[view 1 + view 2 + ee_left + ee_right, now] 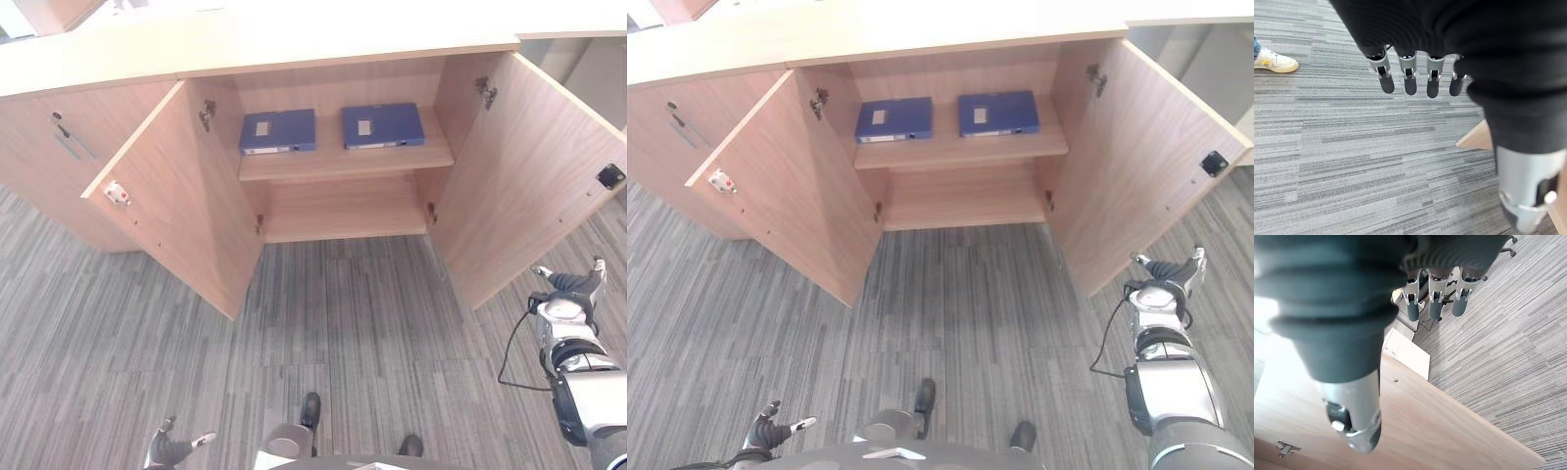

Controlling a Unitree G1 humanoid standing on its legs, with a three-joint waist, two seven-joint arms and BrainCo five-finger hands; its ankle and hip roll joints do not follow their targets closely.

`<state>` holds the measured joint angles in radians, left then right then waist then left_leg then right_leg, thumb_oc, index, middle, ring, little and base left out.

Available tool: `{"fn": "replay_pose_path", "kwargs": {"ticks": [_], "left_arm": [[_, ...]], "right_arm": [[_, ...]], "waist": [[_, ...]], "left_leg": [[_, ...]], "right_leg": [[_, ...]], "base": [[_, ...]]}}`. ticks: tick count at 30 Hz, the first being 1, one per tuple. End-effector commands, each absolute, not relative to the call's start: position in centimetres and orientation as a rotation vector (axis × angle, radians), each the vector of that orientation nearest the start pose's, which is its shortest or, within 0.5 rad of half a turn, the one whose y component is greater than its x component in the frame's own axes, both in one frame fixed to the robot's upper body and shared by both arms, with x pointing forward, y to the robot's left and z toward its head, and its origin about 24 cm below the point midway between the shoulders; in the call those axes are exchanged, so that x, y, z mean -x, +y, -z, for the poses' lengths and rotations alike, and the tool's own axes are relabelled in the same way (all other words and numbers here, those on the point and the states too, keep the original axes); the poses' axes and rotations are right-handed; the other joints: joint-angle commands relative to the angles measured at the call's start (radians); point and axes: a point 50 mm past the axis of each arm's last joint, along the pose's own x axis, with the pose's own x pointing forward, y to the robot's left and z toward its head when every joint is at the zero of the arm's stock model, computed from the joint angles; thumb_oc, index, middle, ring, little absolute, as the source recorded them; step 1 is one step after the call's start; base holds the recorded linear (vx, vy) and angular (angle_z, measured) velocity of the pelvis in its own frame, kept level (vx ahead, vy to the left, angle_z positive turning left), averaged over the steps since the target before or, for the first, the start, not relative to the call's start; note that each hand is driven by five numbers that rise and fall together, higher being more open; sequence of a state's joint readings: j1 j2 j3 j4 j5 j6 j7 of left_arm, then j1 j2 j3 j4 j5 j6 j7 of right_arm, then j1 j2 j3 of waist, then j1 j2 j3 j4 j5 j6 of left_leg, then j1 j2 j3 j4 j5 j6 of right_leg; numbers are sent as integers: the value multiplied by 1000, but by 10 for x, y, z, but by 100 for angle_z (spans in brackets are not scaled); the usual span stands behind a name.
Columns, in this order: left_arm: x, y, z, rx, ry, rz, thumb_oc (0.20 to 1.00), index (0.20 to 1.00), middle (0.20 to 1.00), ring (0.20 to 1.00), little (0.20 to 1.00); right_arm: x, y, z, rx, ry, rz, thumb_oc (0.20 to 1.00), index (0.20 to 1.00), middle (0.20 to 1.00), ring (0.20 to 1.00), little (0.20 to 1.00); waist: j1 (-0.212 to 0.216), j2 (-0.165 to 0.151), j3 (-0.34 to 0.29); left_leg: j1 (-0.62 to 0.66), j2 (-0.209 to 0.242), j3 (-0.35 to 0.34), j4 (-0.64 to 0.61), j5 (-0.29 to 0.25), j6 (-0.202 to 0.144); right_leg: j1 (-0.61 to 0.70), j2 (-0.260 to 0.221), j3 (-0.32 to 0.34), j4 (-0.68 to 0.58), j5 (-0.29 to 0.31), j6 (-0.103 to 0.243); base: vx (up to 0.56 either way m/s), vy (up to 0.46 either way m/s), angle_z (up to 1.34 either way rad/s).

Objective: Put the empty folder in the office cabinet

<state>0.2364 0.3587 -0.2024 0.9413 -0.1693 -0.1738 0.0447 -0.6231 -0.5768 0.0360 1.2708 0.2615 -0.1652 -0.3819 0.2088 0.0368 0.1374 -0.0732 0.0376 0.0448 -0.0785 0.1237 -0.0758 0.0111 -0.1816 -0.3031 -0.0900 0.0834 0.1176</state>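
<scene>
On the upper shelf (pixel 343 162) of the open office cabinet (pixel 294 44), 2 blue folders lie flat side by side with a small gap between them: the left folder (pixel 278 130) and the right folder (pixel 382 125), each with a pale label on its cover and its spine facing out. Which of the 2 is the empty one cannot be told. The lower compartment (pixel 338 211) beneath that shelf holds nothing. Both wooden doors stand swung wide; the left door (pixel 181 196) carries a small white and red latch piece (pixel 117 193) near its outer edge, and the right door (pixel 534 176) has a small dark fitting (pixel 610 175) near its far edge. Metal hinges (pixel 207 115) show at the top of each door. A further closed cabinet front (pixel 49 166) with a slim handle sits to the left.

The grey striped carpet (pixel 333 323) spreads in front of the cabinet. The left robot hand (pixel 1410 78) hangs low at the robot's left side, well back from the cabinet, its fingers straight and relaxed over the carpet, holding nothing. The right robot hand (pixel 1435 303) hangs just beside the outer edge of the right door, its fingers likewise straight and empty. In the left wrist view, a person's pale shoe (pixel 1273 62) rests on the carpet, well apart from the hand.
</scene>
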Motion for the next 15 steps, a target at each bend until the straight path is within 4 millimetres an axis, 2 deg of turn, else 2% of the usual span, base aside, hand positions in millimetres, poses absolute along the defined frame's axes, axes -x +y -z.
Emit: {"fn": "replay_pose_path", "kwargs": {"ticks": [1,3,4,5,7,9,10,13,15], "left_arm": [[-81,255,139,-321,962,-37,1000,1000,1000,1000,1000],[-83,249,138,-303,946,-26,1000,1000,1000,1000,1000],[-83,249,138,-303,946,-26,1000,1000,1000,1000,1000],[-84,244,138,-295,931,-9,1000,1000,1000,1000,1000],[-83,241,139,-291,941,-2,1000,1000,1000,1000,1000],[-87,236,138,-274,924,9,1000,1000,1000,1000,1000],[-87,236,138,-274,924,9,1000,1000,1000,1000,1000],[-100,228,136,-255,880,28,1000,1000,1000,1000,1000],[-104,227,134,-248,862,22,1000,1000,1000,1000,1000]], "right_arm": [[-308,-386,-90,352,207,888,1000,1000,1000,1000,1000],[-316,-388,-109,356,160,891,1000,1000,1000,1000,1000],[-316,-388,-109,356,160,891,1000,1000,1000,1000,1000],[-323,-385,-122,377,124,875,1000,1000,1000,1000,1000],[-329,-380,-125,394,119,852,1000,1000,1000,1000,1000],[-330,-385,-137,403,108,873,1000,1000,1000,1000,1000],[-330,-385,-137,403,108,873,1000,1000,1000,1000,1000],[-323,-404,-163,386,64,960,1000,1000,1000,1000,1000],[-318,-415,-190,366,-5,1018,1000,1000,1000,1000,1000]], "waist": [[38,42,-3],[45,57,6],[45,57,6],[50,63,16],[51,62,18],[58,67,28],[58,67,28],[66,89,38],[74,116,51]], "left_leg": [[-57,85,-11,-9,21,-82],[-76,89,-4,-9,28,-86],[-76,89,-4,-9,28,-86],[-88,99,-2,-9,41,-91],[-94,112,-1,-9,53,-98],[-108,128,-4,-9,78,-114],[-108,128,-4,-9,78,-114],[-140,130,-18,-9,102,-129],[-167,132,-27,-9,127,-141]], "right_leg": [[-40,36,33,3,-47,26],[-64,38,40,3,-42,28],[-64,38,40,3,-42,28],[-75,45,47,3,-44,26],[-73,56,51,3,-52,20],[-74,65,43,3,-61,14],[-74,65,43,3,-61,14],[-87,68,21,3,-69,12],[-101,71,10,3,-73,11]], "base": [[-139,29,-10],[-52,5,-12],[-6,-38,0],[13,-60,0],[70,-130,-8],[60,-136,-9],[-7,-79,-5],[-25,-89,1],[-37,-78,10]]}}
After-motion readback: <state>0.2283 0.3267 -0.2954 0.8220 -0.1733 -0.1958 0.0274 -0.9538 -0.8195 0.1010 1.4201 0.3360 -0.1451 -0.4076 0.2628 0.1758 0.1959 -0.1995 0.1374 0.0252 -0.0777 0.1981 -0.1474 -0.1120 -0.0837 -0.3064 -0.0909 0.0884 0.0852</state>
